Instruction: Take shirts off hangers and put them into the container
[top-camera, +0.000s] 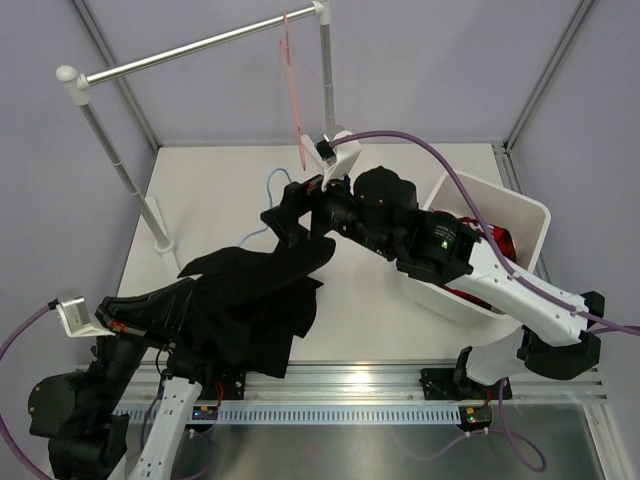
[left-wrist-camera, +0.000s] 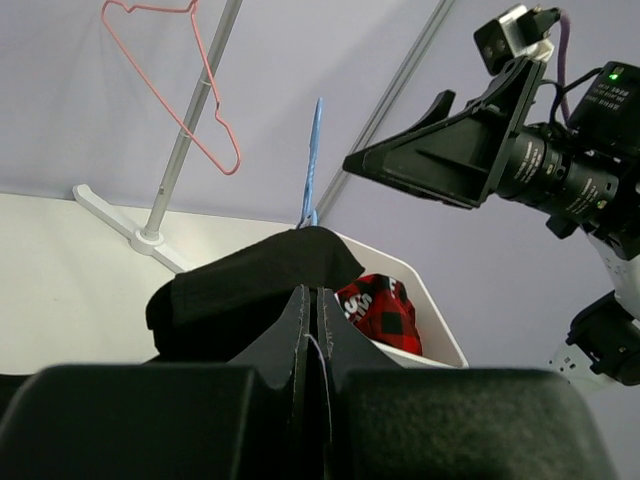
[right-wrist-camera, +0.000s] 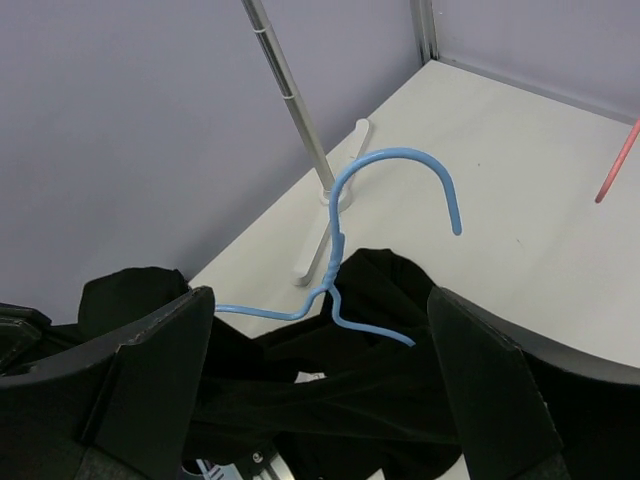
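While the left gripper (left-wrist-camera: 313, 300) is shut on the black shirt (top-camera: 250, 300), the wide-open, empty right gripper (right-wrist-camera: 320, 300) should pinch the blue hanger (right-wrist-camera: 395, 155) by its neck and pull toward 12 o'clock.

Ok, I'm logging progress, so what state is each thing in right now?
Pink hanger: bare, on the rail.
Blue hanger: off the rail, inside the black shirt.
Black shirt: bunched, not in basket.
Plaid shirt: in the basket.
Left hand: shut, on the black shirt.
Right hand: open, over the blue hanger.

A silver garment rack (top-camera: 200, 46) stands on the white table (top-camera: 215, 190).
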